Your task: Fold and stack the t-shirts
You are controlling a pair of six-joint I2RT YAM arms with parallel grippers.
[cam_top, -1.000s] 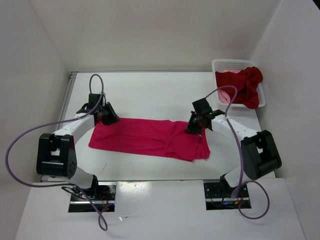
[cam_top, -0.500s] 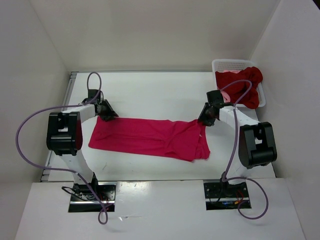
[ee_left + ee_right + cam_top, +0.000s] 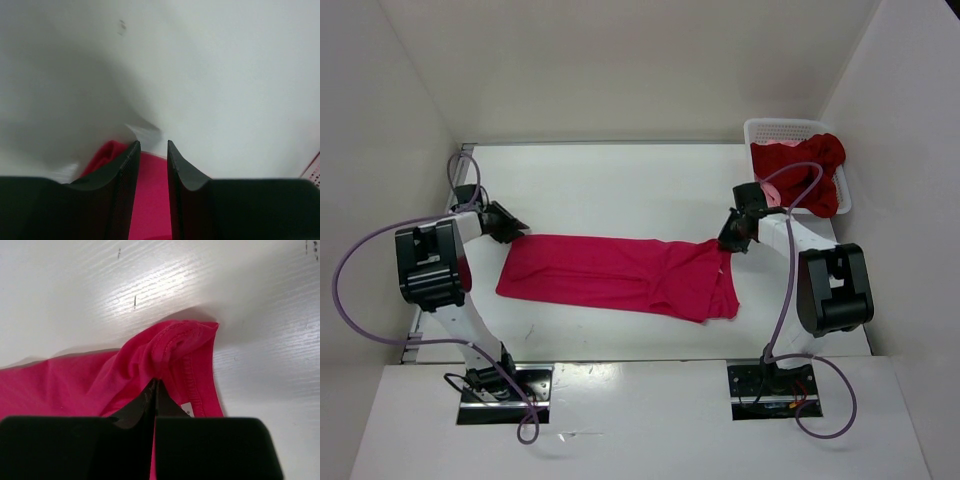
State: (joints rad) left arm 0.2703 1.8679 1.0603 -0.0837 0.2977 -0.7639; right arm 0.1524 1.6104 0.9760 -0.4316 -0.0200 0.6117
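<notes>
The magenta-pink t-shirt [image 3: 620,272] lies as a long folded strip across the middle of the table. My right gripper [image 3: 726,244] is shut and empty just above the shirt's upper right corner, and the right wrist view shows the hemmed cloth [image 3: 170,342] bunched at the shut fingertips [image 3: 156,382]. My left gripper [image 3: 514,228] sits just left of the shirt's upper left corner with its jaws a narrow gap apart and empty. The left wrist view [image 3: 152,145] shows magenta cloth [image 3: 149,200] lying under the fingers. The dark red shirt [image 3: 812,176] and a bit of the salmon-pink shirt [image 3: 775,192] are heaped in the basket.
The white mesh basket [image 3: 780,125] stands at the back right corner, with the dark red shirt hanging over its rim. White walls close in the table on the left, back and right. Purple cables loop from both arms.
My left gripper has moved left and come down by the shirt's upper left corner. My right gripper moved to the right.
</notes>
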